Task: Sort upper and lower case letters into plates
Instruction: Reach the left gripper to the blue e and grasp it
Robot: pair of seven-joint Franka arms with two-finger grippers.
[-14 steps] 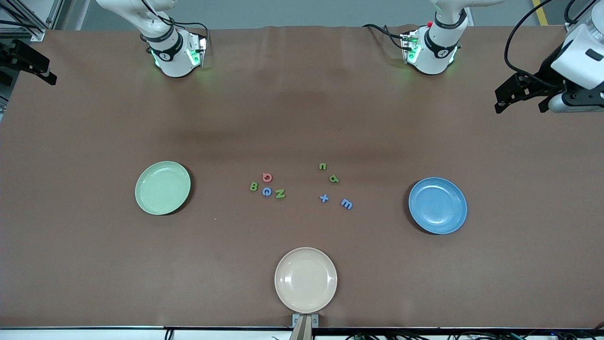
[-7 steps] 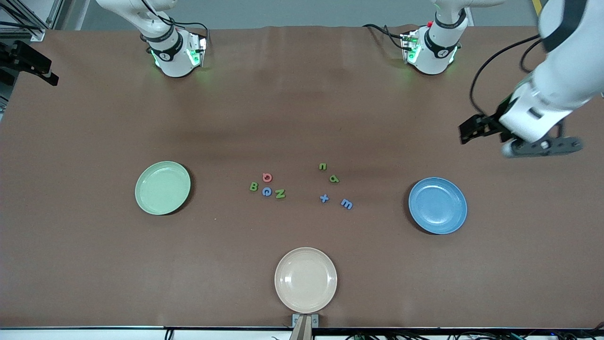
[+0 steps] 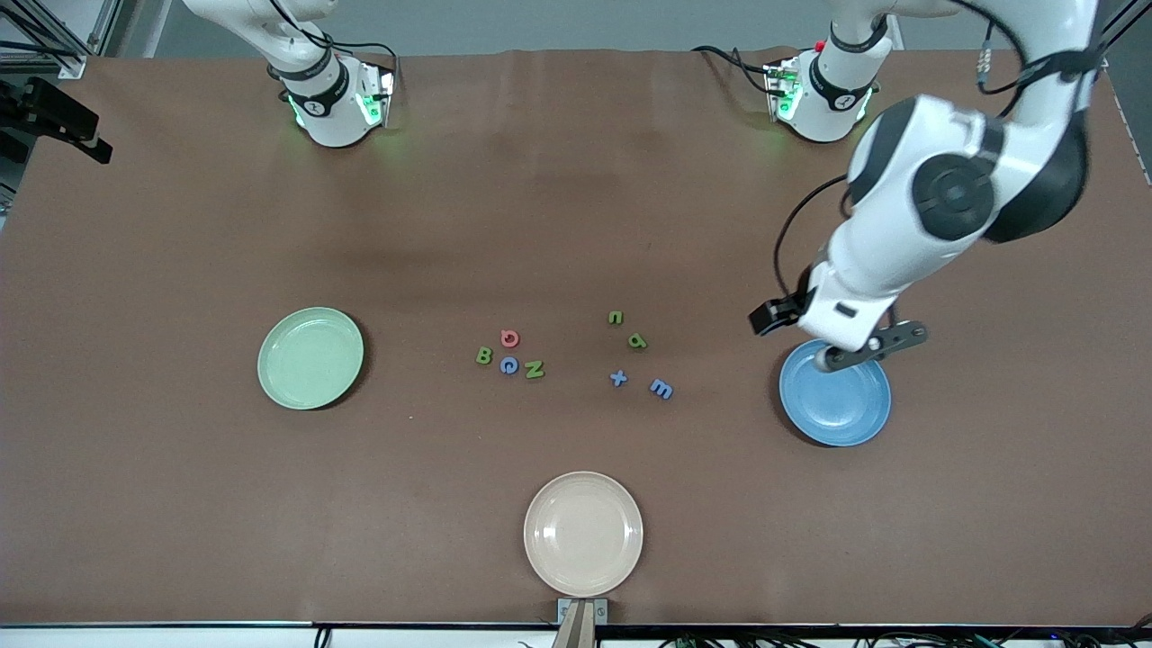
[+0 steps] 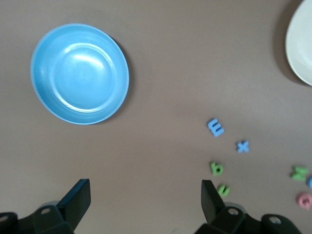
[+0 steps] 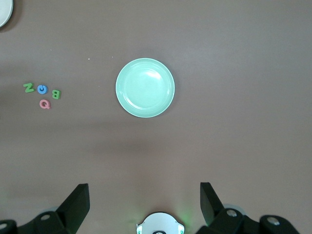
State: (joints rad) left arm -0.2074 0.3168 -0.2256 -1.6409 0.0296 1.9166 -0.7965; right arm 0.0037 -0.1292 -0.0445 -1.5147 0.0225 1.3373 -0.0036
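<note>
The pale green plate lies toward the right arm's end and the blue plate toward the left arm's end; both are empty. Between them lie two clusters of small letters: pink Q, green B, blue G and green N; then green n, green d, blue x and blue m. My left gripper hangs open and empty over bare table behind the blue plate. My right gripper is open and empty, high at the left edge of the front view.
A cream-beige plate lies empty near the table's front edge, nearer the front camera than the letters. The two arm bases stand along the table's back edge. My right gripper hangs at the table's corner by the right arm.
My left arm has swung in from the table's end and come down over bare table behind the blue plate. The letters, plates and right arm have not moved.
</note>
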